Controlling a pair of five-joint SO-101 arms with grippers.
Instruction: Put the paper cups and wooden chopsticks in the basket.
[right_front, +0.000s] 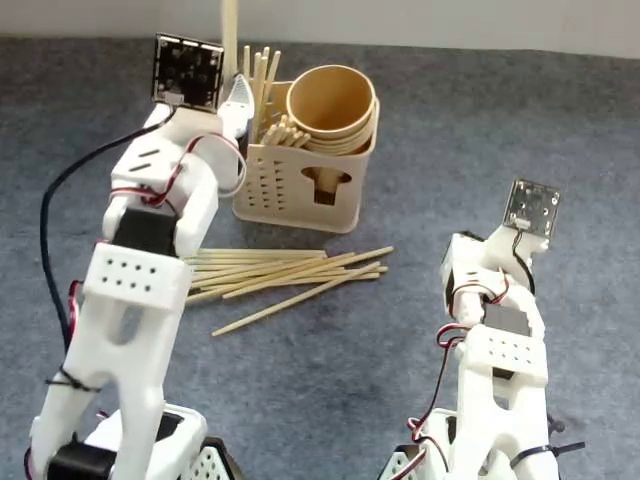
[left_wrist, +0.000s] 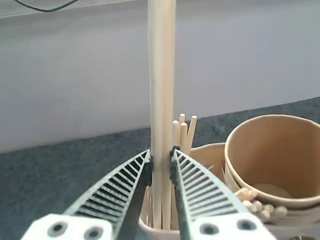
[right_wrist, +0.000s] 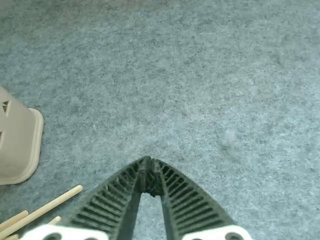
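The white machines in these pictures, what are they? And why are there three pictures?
They are two white robot arms with pincers called grippers. One picture looks down from above; the other two come from little cameras on each arm's wrist. On the grey felt table stands a beige plastic basket with stacked brown paper cups inside, and a pile of loose wooden chopsticks lies on the table beside it. The left gripper is shut on upright wooden chopsticks above the basket. The right gripper is shut and holds nothing.
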